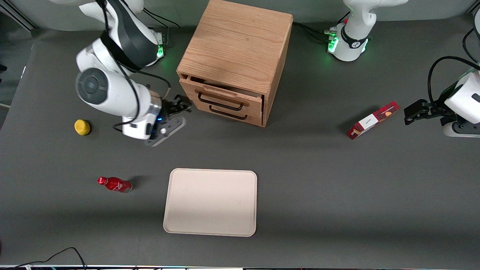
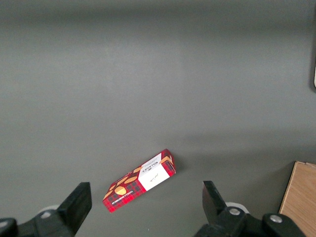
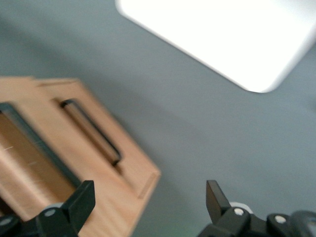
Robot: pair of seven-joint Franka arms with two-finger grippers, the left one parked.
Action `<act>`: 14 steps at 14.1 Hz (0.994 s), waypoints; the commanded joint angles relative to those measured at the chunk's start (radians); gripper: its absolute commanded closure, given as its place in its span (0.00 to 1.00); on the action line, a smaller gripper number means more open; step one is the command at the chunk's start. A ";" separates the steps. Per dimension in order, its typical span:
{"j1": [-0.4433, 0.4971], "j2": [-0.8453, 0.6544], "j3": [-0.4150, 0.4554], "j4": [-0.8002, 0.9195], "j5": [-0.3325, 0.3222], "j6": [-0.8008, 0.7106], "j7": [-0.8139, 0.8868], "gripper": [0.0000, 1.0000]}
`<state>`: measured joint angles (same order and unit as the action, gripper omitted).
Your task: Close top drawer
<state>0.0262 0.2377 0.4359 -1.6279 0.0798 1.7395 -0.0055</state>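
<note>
At the cabinet [image 1: 234, 56] front, the top drawer [image 1: 221, 98] stood slightly pulled out, a stiff, light wooden box best pushed flat on its face near the handle [image 1: 219, 103], while the gripper [image 1: 179, 108] hung just beside it, fingers spread and empty.

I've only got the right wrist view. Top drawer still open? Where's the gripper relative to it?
Observer: Yes. In the front view the top drawer is slightly out, a dark gap showing along its upper edge under the cabinet top.
Operator: Gripper?
Observer: The gripper is open, just off the drawer front's corner toward the working arm's end, not touching it.
Operator: Anything near the arm?
Observer: A lemon and a red bottle lie on the table, both nearer the front camera than the cabinet and apart from the gripper.
</note>
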 commanded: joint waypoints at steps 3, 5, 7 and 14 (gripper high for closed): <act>0.003 -0.141 -0.126 -0.012 -0.097 -0.021 0.151 0.00; 0.011 -0.194 -0.233 -0.015 -0.094 -0.021 0.150 0.00; 0.012 -0.239 -0.308 -0.027 -0.094 -0.043 0.151 0.00; 0.014 -0.354 -0.508 -0.112 -0.094 -0.089 0.134 0.00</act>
<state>0.0254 -0.0521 -0.0345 -1.6755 -0.0074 1.6639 0.1223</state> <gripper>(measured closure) 0.000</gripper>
